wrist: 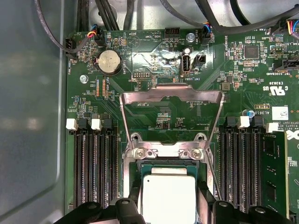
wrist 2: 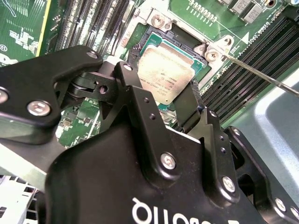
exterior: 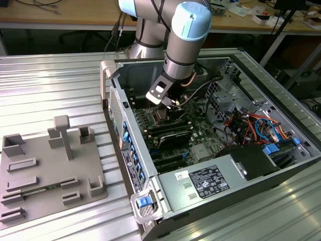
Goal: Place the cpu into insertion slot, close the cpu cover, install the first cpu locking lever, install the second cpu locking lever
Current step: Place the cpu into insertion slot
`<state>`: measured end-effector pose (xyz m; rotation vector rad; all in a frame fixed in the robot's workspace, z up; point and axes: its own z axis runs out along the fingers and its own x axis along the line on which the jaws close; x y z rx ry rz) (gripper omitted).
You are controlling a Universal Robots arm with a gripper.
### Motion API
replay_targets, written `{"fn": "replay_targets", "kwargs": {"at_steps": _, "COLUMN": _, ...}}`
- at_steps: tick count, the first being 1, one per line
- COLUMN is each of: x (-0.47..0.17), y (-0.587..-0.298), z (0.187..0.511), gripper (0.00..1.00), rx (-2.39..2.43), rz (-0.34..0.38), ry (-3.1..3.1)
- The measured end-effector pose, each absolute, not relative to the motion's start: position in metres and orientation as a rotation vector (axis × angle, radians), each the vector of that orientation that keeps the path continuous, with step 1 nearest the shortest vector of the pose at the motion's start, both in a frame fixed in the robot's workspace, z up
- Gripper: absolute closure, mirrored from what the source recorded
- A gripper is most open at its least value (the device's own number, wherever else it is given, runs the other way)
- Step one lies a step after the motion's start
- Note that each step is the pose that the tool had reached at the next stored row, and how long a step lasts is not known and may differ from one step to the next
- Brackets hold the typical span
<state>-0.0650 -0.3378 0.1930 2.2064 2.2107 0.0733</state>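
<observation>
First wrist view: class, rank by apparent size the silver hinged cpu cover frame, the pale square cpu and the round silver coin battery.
1. silver hinged cpu cover frame
2. pale square cpu, only partly seen
3. round silver coin battery

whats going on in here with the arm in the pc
A robot arm reaches into an open computer case. Its gripper is shut on the cpu, holding it at the insertion slot on the green motherboard. The cpu cover lies flipped open beside the slot, not yet closed.
</observation>
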Motion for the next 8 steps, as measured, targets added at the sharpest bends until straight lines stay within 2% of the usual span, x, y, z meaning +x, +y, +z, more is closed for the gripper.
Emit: {"fn": "replay_targets", "kwargs": {"at_steps": 8, "x": -0.0643, "y": -0.3379, "z": 0.1931, "gripper": 0.45, "rx": 2.202, "rz": 0.073, "ry": 2.216}}
